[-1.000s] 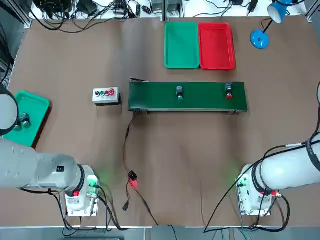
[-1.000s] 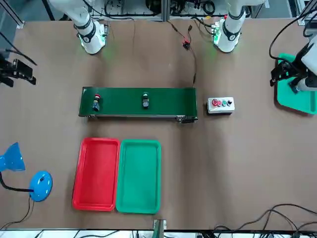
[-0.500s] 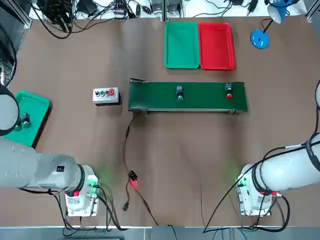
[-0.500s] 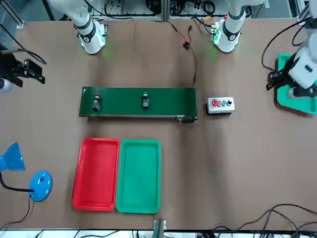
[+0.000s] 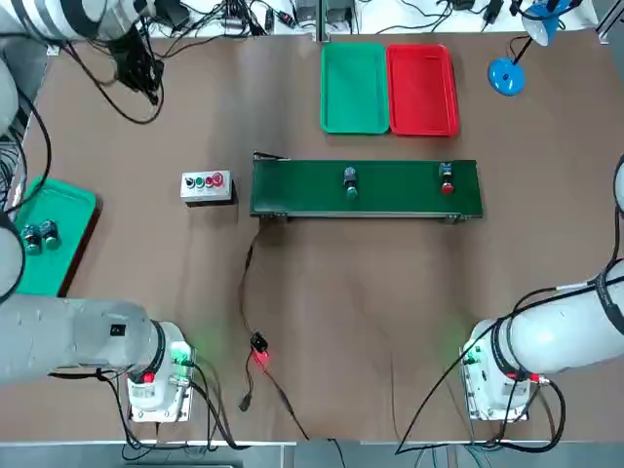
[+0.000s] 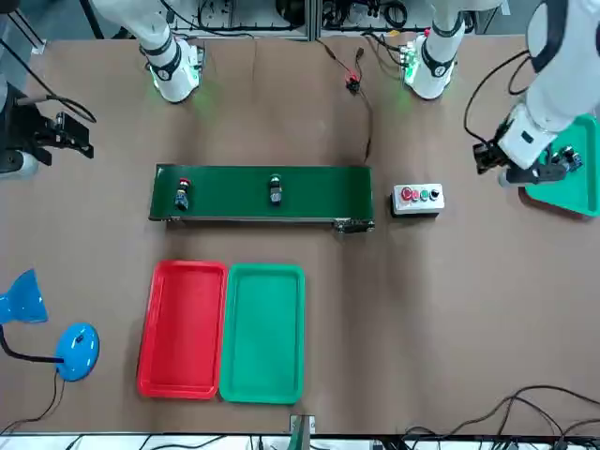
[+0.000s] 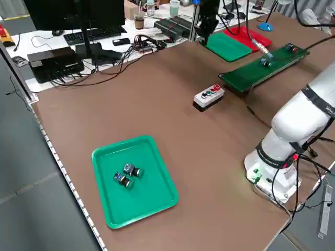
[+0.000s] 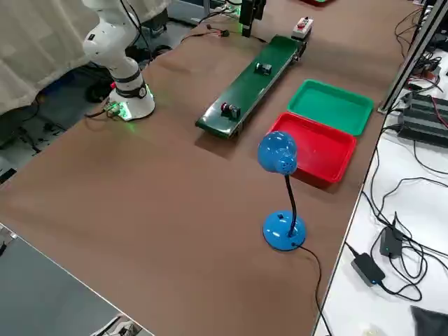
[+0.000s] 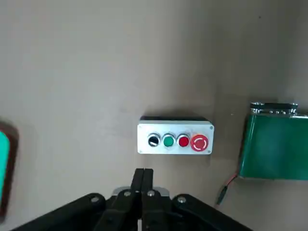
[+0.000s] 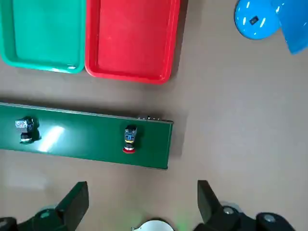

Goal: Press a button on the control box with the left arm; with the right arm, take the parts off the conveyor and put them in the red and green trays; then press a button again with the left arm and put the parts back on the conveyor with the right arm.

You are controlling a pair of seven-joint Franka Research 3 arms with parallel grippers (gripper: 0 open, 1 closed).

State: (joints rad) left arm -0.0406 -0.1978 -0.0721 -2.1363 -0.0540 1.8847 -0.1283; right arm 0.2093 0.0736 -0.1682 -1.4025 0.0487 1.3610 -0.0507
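The small grey control box with a black, a green and two red buttons [image 9: 175, 139] lies flat on the brown table [image 5: 322, 312], just off the cabled end of the long green conveyor belt [image 5: 366, 188] and apart from it. The left gripper [image 9: 143, 179] hangs above the table near the box, its black fingers clenched together on nothing; in its wrist view the box lies just ahead of the fingertips, the black and green buttons nearest them — no contact shows. Behind those jaws, towards the table edge, a third green tray [image 7: 135, 180] holds two small button parts.

On the belt stand two parts: a green-capped one [image 5: 350, 181] near the middle and a red-capped one [image 5: 446, 179] near the far end. The right gripper [image 10: 139, 192] hovers off that end with its jaws spread wide and empty; the red-capped part lies ahead of them, the rectangular red plastic tray [image 5: 421, 89] and the matching green tray [image 5: 355, 88] farther on, side by side and probably touching. A blue desk lamp [image 5: 509, 68] stands beside the red tray.
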